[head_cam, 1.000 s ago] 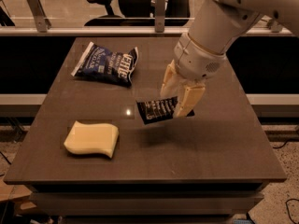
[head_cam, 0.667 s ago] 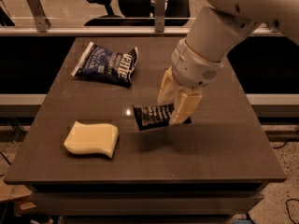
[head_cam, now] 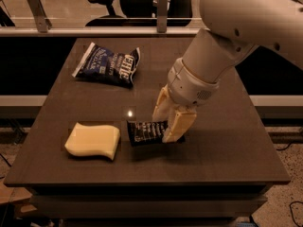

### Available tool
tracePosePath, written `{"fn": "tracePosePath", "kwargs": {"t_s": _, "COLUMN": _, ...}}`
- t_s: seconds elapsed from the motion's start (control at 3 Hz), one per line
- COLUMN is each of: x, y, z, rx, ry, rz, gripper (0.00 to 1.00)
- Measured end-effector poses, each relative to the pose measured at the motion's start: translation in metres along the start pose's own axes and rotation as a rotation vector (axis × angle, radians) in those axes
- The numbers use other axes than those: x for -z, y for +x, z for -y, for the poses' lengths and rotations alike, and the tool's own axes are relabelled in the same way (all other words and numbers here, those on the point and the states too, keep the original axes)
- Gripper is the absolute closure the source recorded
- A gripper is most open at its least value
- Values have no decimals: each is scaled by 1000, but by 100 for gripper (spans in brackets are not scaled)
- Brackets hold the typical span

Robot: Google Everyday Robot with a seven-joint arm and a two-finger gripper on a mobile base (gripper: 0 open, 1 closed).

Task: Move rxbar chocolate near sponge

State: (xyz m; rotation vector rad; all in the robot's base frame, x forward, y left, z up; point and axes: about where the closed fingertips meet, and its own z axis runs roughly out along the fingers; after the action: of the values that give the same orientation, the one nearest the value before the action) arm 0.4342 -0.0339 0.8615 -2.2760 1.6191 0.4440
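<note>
The rxbar chocolate (head_cam: 145,132) is a small flat black wrapper with white lettering, low over or on the table just right of the sponge. The sponge (head_cam: 93,140) is a pale yellow foam block with wavy edges at the front left of the table. My gripper (head_cam: 165,125) has cream-coloured fingers and is shut on the right end of the rxbar chocolate. A narrow gap separates the bar's left end from the sponge. The large white arm comes in from the upper right.
A dark blue crinkled chip bag (head_cam: 109,65) lies at the back left of the dark table (head_cam: 222,160). Office chairs and a rail stand behind the table. The table's front edge is close below the sponge and bar.
My gripper has moved left and down toward the sponge, carrying the rxbar chocolate with it. The sponge and chip bag have not moved.
</note>
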Motion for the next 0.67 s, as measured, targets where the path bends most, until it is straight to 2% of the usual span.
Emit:
{"fn": "tracePosePath", "kwargs": {"t_s": 0.33, "x": -29, "y": -21, "z": -29, "rx": -49, "ry": -26, "rz": 0, "gripper": 100}}
{"fn": "tracePosePath", "kwargs": {"t_s": 0.67, "x": -29, "y": -21, "z": -29, "rx": -49, "ry": -26, "rz": 0, "gripper": 100}}
